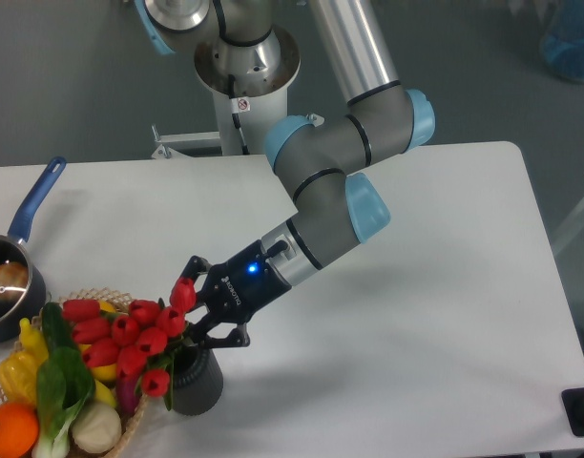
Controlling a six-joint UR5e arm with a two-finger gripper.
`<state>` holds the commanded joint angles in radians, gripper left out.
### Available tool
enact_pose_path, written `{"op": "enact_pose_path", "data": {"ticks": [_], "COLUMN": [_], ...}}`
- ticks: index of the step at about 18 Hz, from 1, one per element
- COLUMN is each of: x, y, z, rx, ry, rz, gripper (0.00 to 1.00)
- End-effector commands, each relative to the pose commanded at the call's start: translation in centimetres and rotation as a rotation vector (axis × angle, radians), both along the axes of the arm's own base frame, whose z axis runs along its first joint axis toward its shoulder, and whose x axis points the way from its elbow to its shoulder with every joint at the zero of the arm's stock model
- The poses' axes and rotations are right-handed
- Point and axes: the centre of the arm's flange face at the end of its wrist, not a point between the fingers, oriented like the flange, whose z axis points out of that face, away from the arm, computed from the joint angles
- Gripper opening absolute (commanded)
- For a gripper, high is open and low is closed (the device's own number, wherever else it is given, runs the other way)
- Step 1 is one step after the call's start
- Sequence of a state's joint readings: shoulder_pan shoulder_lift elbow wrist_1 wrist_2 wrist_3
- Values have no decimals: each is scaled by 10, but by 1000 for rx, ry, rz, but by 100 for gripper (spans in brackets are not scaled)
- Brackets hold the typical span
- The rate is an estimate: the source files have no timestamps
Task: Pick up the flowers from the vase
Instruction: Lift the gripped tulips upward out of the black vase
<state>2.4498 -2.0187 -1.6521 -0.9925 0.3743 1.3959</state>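
Note:
The flowers (130,336), a bunch of red tulip buds with green leaves, stand in the dark grey vase (197,384) near the table's front left. My gripper (198,307) reaches in from the right at stem height, just above the vase's mouth. Its black fingers (223,336) sit around the stems on the bunch's right side. The buds hide where the fingers meet the stems, so the grip itself is unclear.
A wicker basket (130,431) of yellow, green and orange vegetables touches the vase on its left. A dark saucepan (8,286) with a blue handle sits at the left edge. The table's front edge runs close below the vase.

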Motion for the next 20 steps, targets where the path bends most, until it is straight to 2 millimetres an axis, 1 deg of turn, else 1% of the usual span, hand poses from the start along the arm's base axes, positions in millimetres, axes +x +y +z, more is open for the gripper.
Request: {"op": "enact_pose_path", "data": {"ticks": [4,7,8,10,18,20], "x": [0,-2,-5,-5,-13,-14], "y": [-1,-2,-3,-7,-13,-16], "z": [1,4,7,18,28,37], "rx": [1,22,29,41,80,104], "ry": [-3,-16,-16,-6,-21,-26], "rz": [2,5,9,14,29,33], "gripper": [32,30,30,30,30,30]}}
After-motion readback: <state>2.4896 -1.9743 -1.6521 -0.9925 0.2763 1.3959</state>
